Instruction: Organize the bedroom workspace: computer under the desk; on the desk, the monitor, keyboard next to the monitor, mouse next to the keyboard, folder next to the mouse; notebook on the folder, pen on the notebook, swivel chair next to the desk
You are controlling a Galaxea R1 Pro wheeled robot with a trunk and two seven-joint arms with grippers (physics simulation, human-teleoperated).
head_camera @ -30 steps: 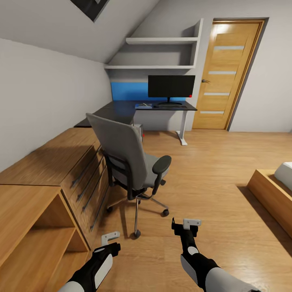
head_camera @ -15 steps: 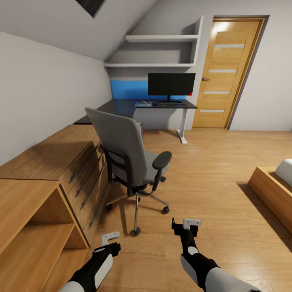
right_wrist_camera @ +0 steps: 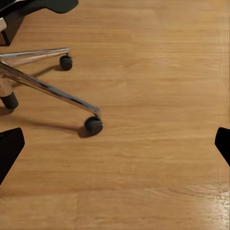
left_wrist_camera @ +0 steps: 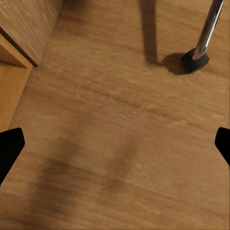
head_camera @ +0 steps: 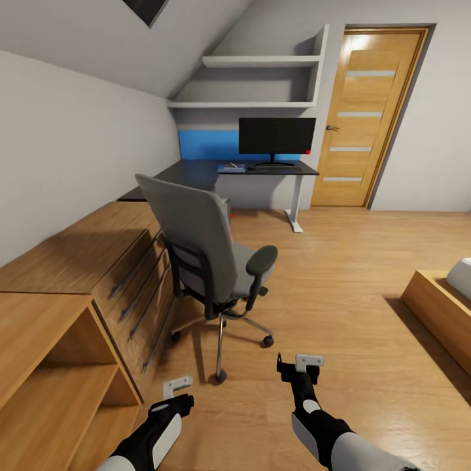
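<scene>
Running the length of this attic bedroom is a warm wood-plank floor (head_camera: 340,281), bounded on the left by a sloped grey wall and a low light-wood drawer unit (head_camera: 98,261) with an open shelf section nearest the camera. A wooden door (head_camera: 366,118) with frosted strips stands at the far right, two white wall shelves (head_camera: 261,82) hang above the far corner, and the edge of a wood-framed bed (head_camera: 441,314) comes in at the right.

At the far end the black desk (head_camera: 196,173) wraps the corner on a white leg. On it the monitor (head_camera: 277,136) stands upright in front of a blue wall panel (head_camera: 208,144); the keyboard (head_camera: 278,168) lies just at its foot, and the blue folder (head_camera: 231,169) lies flat beside the keyboard on the left, with something pale on top that is too small to tell apart.

Nearer, the swivel chair (head_camera: 209,252) stands on the floor beside the drawer unit, well apart from the desk, its back turned toward the camera and its seat bare.

Both arms hang low at the near edge, well short of the desk. The left gripper (head_camera: 178,387) is near the chair's closest castor (left_wrist_camera: 194,60); in the left wrist view its dark fingertips (left_wrist_camera: 9,146) sit spread wide at the frame's edges with only floor between, holding nothing. The right gripper (head_camera: 304,363) is likewise spread wide and empty, its fingertips (right_wrist_camera: 9,143) apart over bare planks, with the chrome chair base (right_wrist_camera: 43,86) just beyond.

No writing or labels can be read anywhere.
</scene>
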